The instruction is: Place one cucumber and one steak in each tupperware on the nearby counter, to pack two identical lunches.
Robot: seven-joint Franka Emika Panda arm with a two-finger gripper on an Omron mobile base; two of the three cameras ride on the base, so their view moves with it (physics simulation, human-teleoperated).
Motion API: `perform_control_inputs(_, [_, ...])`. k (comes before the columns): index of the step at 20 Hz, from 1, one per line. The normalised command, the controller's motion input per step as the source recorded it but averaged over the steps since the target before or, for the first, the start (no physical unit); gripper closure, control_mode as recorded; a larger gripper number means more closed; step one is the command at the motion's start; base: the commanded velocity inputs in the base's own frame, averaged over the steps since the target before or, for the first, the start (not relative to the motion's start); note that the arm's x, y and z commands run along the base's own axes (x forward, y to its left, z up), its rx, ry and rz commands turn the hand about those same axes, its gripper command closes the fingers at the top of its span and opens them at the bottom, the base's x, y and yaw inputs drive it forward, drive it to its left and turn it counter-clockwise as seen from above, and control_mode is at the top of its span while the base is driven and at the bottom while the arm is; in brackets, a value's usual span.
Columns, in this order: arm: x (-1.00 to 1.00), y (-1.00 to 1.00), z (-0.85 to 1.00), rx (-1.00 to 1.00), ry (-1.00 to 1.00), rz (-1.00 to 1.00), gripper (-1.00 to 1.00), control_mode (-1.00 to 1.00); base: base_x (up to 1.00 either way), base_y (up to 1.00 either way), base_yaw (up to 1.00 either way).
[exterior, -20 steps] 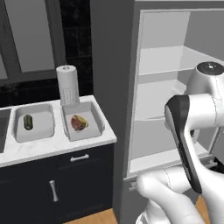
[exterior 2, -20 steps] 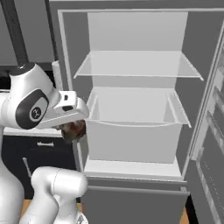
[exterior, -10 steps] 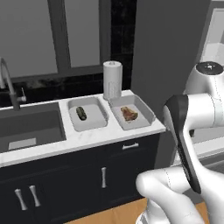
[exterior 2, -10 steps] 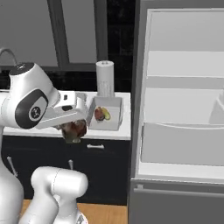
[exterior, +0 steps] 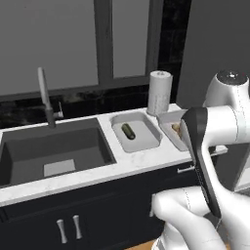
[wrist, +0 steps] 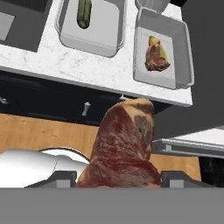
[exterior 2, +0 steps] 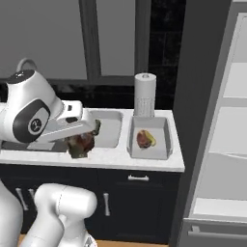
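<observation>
Already the gripper [wrist: 118, 177] is clamped on a raw steak [wrist: 124, 146], hanging in front of the counter [wrist: 65, 68] — a soft, limp, probably slick slab, best pinched deep across its thick middle so it can't slide out. Its likely home is the left tupperware [wrist: 65, 33], holding just a dark green cucumber [wrist: 84, 12]. The right tupperware [wrist: 183, 52] carries the other steak [wrist: 154, 57] with a yellowish-green cucumber [wrist: 161, 49].
</observation>
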Motion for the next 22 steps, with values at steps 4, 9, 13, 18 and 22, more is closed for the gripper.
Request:
perform_control_inputs(4, [0.0, 0.0, 0.0, 0.0, 0.0, 0.0, 1.0, 1.0, 0.81, 0.01, 0.01])
perform_control_inputs(9, [0.0, 0.0, 0.0, 0.0, 0.0, 0.0, 1.0, 1.0, 0.81, 0.09, 0.0])
perform_control_inputs(13, [0.48, 0.1, -0.04, 0.0, 0.02, 0.0, 1.0, -1.0, 0.16, 0.04, 0.0])
perform_control_inputs(18, [0.97, 0.24, -0.32, 0.0, 0.0, 0.03, 1.0, -1.0, 0.0, 0.0, 0.0])
perform_control_inputs(22, [1.0, 0.19, -0.51, 0.0, 0.0, 0.05, 1.0, -1.0, 0.0, 0.0, 0.0])
